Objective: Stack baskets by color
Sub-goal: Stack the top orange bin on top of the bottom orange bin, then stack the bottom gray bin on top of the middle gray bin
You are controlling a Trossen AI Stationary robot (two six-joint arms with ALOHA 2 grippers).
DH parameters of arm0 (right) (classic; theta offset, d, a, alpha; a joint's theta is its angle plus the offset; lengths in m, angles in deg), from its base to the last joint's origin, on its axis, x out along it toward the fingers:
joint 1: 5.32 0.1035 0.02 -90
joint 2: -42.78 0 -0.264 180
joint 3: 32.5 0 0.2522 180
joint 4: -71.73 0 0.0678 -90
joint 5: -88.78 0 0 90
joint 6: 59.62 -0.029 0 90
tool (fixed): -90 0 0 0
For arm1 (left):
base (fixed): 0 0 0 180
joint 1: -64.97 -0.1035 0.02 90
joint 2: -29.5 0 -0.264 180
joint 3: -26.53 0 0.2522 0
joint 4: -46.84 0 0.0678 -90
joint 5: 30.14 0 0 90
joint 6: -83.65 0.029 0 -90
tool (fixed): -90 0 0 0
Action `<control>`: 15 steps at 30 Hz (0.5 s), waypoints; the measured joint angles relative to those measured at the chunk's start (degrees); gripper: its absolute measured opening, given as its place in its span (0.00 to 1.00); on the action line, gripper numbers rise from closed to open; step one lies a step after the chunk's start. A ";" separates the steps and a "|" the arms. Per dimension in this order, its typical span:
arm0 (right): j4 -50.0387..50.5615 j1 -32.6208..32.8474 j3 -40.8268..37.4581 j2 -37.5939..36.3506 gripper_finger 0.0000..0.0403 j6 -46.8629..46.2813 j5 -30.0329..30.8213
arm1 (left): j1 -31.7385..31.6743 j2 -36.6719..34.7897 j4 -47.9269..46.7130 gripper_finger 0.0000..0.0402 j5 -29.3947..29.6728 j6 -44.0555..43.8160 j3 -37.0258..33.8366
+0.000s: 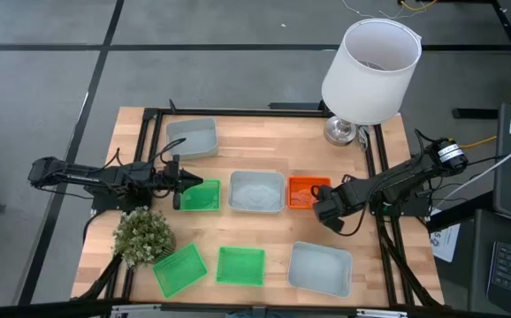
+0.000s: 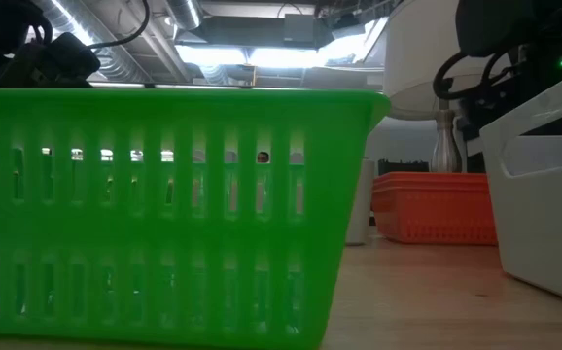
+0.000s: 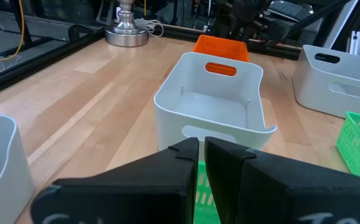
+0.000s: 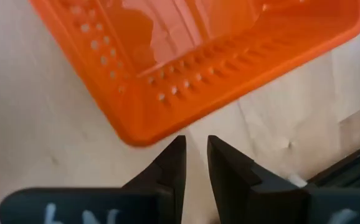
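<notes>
Orange baskets [image 1: 308,192] look stacked, three green and three grey still scattered on bench [image 1: 264,150]; left gripper [image 1: 178,184] shut and empty near green basket [image 1: 202,196], right gripper [image 4: 195,163] released beside orange.

1. The pale wooden butcher-block table [image 1: 264,155] has a smooth, satin finish.
2. The orange rectangular plastic basket [image 4: 198,56] is glossy and perforated.
3. The green slatted plastic basket [image 2: 164,214] looks translucent.
4. The lamp's polished metal base [image 3: 127,34] shines.
</notes>
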 joint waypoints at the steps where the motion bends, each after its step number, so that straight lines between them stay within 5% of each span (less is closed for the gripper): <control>1: 0.37 0.00 0.00 0.00 0.17 -0.11 -0.82 | 0.00 0.00 -0.02 0.05 0.00 0.00 -0.02; 5: 1.61 0.00 -0.01 0.00 0.17 -0.29 -7.04 | 0.00 -0.01 -0.02 0.05 0.00 0.00 -0.02; 11: 1.78 0.73 2.38 0.00 0.17 -0.22 -25.64 | 0.01 0.00 -0.01 0.05 0.00 0.00 -0.01; 15: 3.32 3.22 6.44 0.00 0.17 -0.04 -27.87 | 0.00 0.00 -0.01 0.05 0.01 0.00 -0.02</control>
